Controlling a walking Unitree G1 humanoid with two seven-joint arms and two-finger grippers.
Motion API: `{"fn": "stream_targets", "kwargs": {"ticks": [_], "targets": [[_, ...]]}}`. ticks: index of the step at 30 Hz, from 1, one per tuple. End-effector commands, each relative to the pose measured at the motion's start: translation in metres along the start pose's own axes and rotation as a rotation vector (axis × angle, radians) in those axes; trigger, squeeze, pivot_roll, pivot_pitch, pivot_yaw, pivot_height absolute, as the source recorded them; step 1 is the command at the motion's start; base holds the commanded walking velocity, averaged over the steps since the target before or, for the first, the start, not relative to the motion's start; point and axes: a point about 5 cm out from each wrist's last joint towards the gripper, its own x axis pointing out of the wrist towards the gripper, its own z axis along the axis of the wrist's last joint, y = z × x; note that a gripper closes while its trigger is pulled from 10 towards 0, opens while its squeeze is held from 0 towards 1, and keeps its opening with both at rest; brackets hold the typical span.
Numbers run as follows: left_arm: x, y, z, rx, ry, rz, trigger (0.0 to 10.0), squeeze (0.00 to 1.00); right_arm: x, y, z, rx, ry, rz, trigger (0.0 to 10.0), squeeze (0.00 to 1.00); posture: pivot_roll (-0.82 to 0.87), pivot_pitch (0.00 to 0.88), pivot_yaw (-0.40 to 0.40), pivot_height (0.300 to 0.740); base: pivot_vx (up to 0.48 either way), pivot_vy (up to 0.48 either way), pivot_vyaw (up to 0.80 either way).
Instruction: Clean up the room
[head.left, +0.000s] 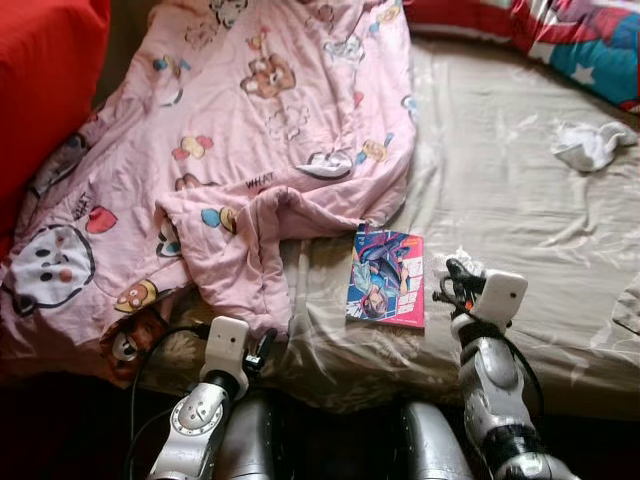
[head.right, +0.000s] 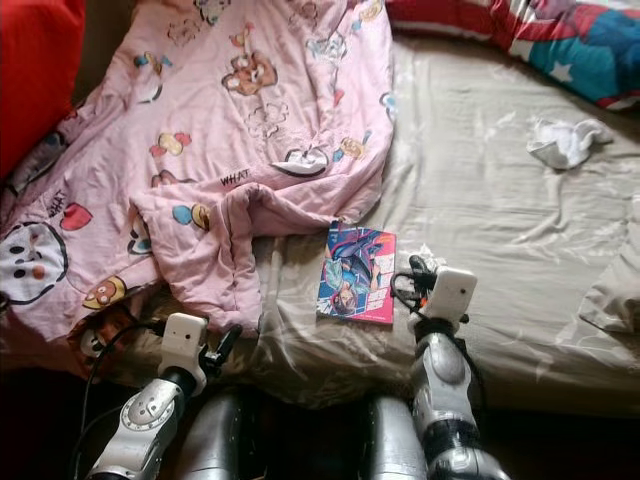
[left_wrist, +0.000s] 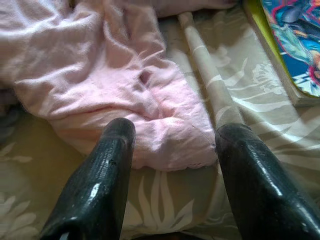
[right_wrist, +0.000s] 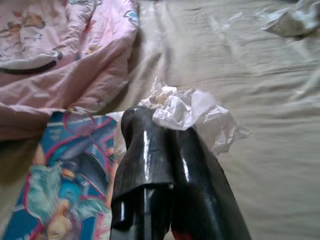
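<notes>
A crumpled white tissue (right_wrist: 192, 112) is held up off the beige bed sheet (head.left: 500, 200), just right of a colourful comic book (head.left: 386, 277). My right gripper (right_wrist: 160, 117) is shut, and its fingertips pinch the near edge of that tissue. A pink cartoon-print blanket (head.left: 250, 120) covers the bed's left half, one fold reaching down toward the front edge. My left gripper (left_wrist: 172, 135) stands open at the bed's front edge, its fingers either side of the blanket's hem (left_wrist: 165, 145) without touching it.
A second crumpled white wad (head.left: 592, 145) sits at the far right of the bed. A red cushion (head.left: 45, 80) fills the back left corner, and a red and blue patterned pillow (head.left: 590, 40) lies along the back right.
</notes>
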Motion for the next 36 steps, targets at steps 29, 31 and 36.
{"fn": "stream_targets", "kwargs": {"ticks": [29,31,36], "targets": [[-0.025,0.029,-0.069,-0.129,0.363,0.195,10.0,0.0,-0.081,-0.033,-0.1,-0.076,0.555,-0.086,10.0,0.0,-0.08,0.147,0.012,0.74,0.0,0.0,0.0],[-0.038,0.032,-0.086,-0.094,0.484,0.196,10.0,0.0,-0.105,-0.044,-0.118,-0.086,0.692,-0.127,10.0,0.0,-0.09,0.147,0.016,0.74,0.0,0.0,0.0],[-0.06,0.035,-0.108,-0.08,0.647,0.202,10.0,0.0,-0.134,-0.057,-0.133,-0.095,0.832,-0.18,10.0,0.0,-0.09,0.151,0.017,0.74,0.0,0.0,0.0]]}}
